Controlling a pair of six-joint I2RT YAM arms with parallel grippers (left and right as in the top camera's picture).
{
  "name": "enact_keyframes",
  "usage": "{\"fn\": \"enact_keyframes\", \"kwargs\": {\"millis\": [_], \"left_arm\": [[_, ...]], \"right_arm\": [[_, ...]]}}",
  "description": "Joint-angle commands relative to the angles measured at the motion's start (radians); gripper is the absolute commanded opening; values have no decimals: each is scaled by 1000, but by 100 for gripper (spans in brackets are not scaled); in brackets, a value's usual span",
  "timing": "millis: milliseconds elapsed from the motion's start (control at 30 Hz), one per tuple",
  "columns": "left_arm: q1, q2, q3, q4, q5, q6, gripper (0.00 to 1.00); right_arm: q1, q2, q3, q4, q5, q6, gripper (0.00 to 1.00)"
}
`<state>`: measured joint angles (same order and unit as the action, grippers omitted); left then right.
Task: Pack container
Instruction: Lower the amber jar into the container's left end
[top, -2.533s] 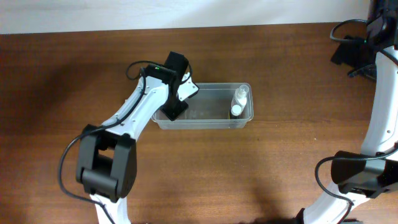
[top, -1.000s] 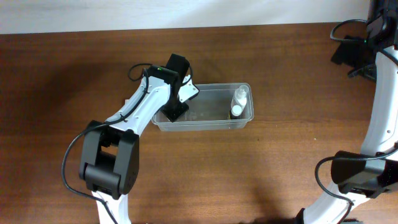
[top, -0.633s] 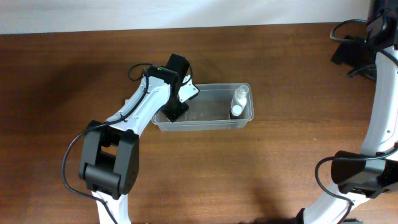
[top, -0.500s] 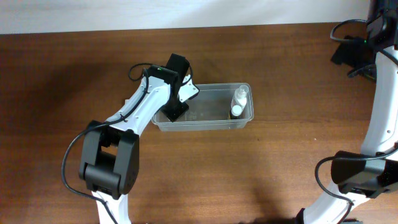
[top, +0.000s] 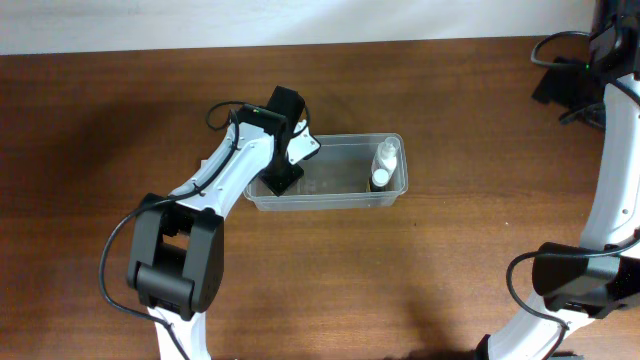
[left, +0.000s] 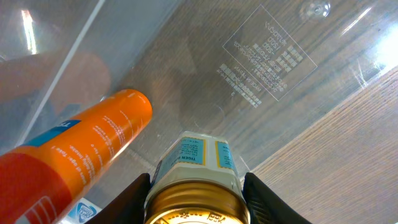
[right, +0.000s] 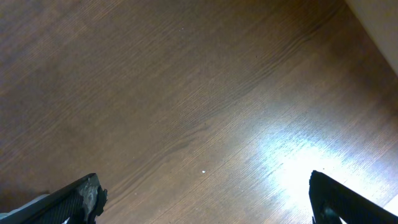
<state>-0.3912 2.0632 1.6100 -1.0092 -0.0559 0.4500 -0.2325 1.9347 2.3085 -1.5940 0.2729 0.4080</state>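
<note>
over the table's (top: 450, 280) middle, overhead view: the container (top: 330, 200) lies lengthwise from 9 to 3 o'clock. the left gripper (top: 283, 175) reaches down into its 9 o'clock end, and two white bottles (top: 384, 162) lie at its 3 o'clock end. the right arm (top: 610, 200) stands along the 3 o'clock edge, well apart from the tub.

left wrist view: the left gripper pinches a gold-lidded jar (left: 198, 158) with a blue and yellow label, a finger (left: 134, 199) close against each side. an orange tube (left: 93, 146) lies on the clear floor at the jar's 9 o'clock, just beside it. whether the jar's base touches the floor cannot be told.

right wrist view: the right gripper (right: 205, 190) is spread wide over bare wood and holds nothing.

step in hand, by judgement: setting the jar into the container beside the tube. the next move calls for seating the jar, parting the jaws only a little so neither finger nudges the tube, then lifting straight up past the near wall.
</note>
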Motion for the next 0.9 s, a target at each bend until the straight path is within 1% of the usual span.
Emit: {"fn": "enact_keyframes", "kwargs": {"millis": [0, 33, 67, 167, 733, 867], "left_arm": [[2, 19, -7, 0, 15, 16, 45], [2, 19, -7, 0, 15, 16, 45], [2, 19, -7, 0, 15, 16, 48], [2, 19, -7, 0, 15, 16, 50], [2, 19, -6, 0, 15, 16, 50], [2, 18, -5, -1, 15, 15, 55]], "right_arm": [[-5, -8, 5, 1, 16, 0, 98], [-5, -8, 5, 1, 16, 0, 98], [-5, -8, 5, 1, 16, 0, 98], [-5, -8, 5, 1, 16, 0, 98], [-5, -8, 5, 1, 16, 0, 98], [-5, -8, 5, 1, 16, 0, 98]]}}
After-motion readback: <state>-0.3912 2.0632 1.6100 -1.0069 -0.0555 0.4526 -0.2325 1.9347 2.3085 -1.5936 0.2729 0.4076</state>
